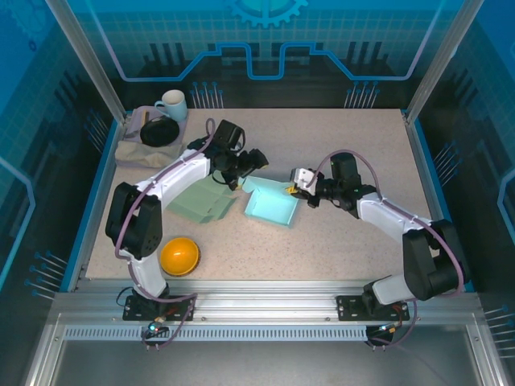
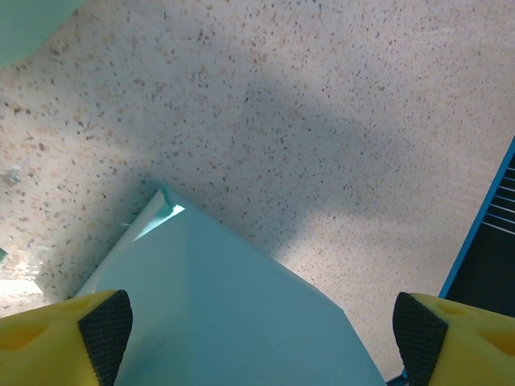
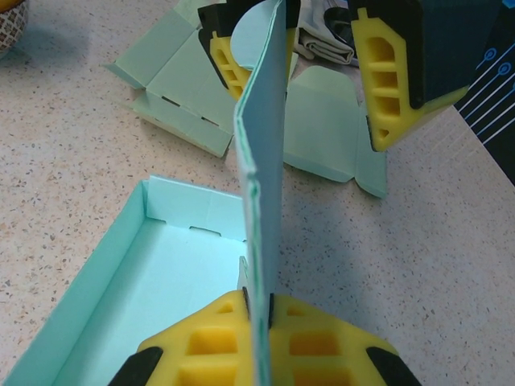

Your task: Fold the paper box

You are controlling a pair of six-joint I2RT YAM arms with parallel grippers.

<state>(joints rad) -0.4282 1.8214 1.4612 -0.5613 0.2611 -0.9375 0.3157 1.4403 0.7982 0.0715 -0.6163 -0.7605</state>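
On the speckled surface (image 1: 346, 241) there is one paper box (image 1: 269, 211), pale turquoise and partly formed. It lies near the middle, between the two arms. Its shallow tray (image 3: 177, 265) sits flat with low walls raised, and one tall panel (image 3: 265, 121) stands upright along the tray's edge.

Just to the left of the box lies flat, unfolded green card (image 1: 205, 205) with slots and rounded tabs. I cannot tell whether it is one sheet or two overlapping.

The other things are one of each:
- an orange bowl (image 1: 179, 256) near the left arm's base
- a pale mug (image 1: 171, 104) in the far left corner
- a folded cloth (image 1: 133, 151) in the same corner
- a dark round object (image 1: 159, 131) resting on the cloth

There are two hands, one per arm. The right hand (image 3: 257, 310) is clamped tight — its yellow fingers press on either side of the upright panel's near end, pinching it. The left hand (image 1: 245, 165) is at the panel's far end, spread wide, with a finger to each side of the card. Seen from its own wrist, its black pads (image 2: 105, 330) stand well apart with the turquoise panel between them. The pad on one side is just beside the card, but I cannot tell whether it touches. This hand grips nothing.
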